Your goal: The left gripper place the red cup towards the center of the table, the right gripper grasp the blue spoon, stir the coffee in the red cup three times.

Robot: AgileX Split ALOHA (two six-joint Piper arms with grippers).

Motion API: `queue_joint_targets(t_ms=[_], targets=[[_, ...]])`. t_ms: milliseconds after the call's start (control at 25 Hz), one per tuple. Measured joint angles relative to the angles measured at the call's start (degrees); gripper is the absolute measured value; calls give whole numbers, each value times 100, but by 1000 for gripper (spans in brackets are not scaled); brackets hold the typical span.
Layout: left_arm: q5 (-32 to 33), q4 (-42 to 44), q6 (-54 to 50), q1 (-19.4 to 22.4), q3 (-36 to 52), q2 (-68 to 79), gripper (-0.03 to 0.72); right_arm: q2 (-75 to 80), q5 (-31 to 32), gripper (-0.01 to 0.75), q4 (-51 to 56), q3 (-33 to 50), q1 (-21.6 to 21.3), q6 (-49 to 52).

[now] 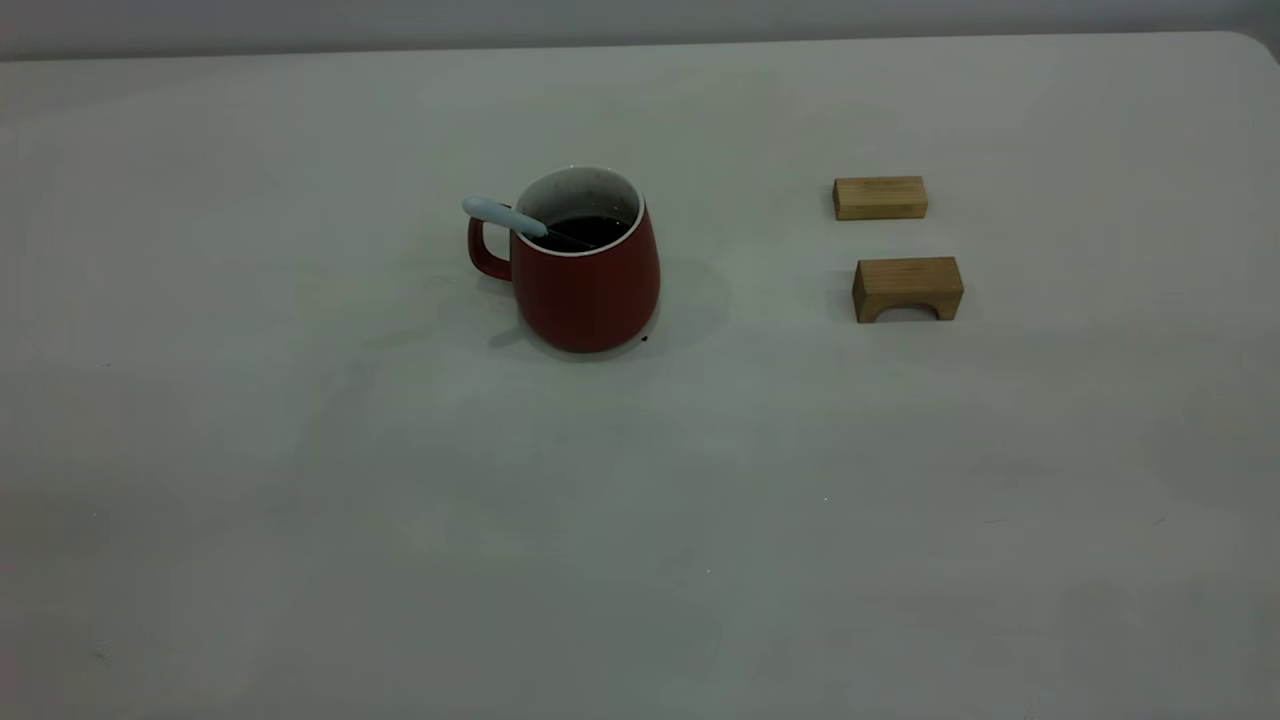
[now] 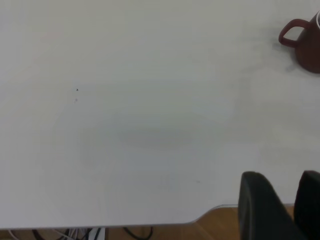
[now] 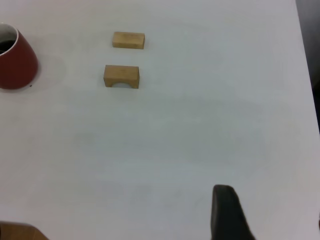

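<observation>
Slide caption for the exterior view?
Blue spoon resting in red cup of coffee, two wooden blocks beside it.

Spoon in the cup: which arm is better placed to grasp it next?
Probably left. The spoon leans its handle out over the left rim of the cup, toward that arm; two blocks lie on the right side. Neither arm is near the cup.

open table (image 1: 400, 560) all round red cup (image 1: 590, 290), wooden blocks (image 1: 905, 288) well aside
</observation>
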Motion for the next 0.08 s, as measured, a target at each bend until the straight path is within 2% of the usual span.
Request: queue_joint_targets(t_ms=[80], targets=[[0, 0, 0, 0, 0, 0, 242, 0, 0, 472, 0, 0, 0, 0]])
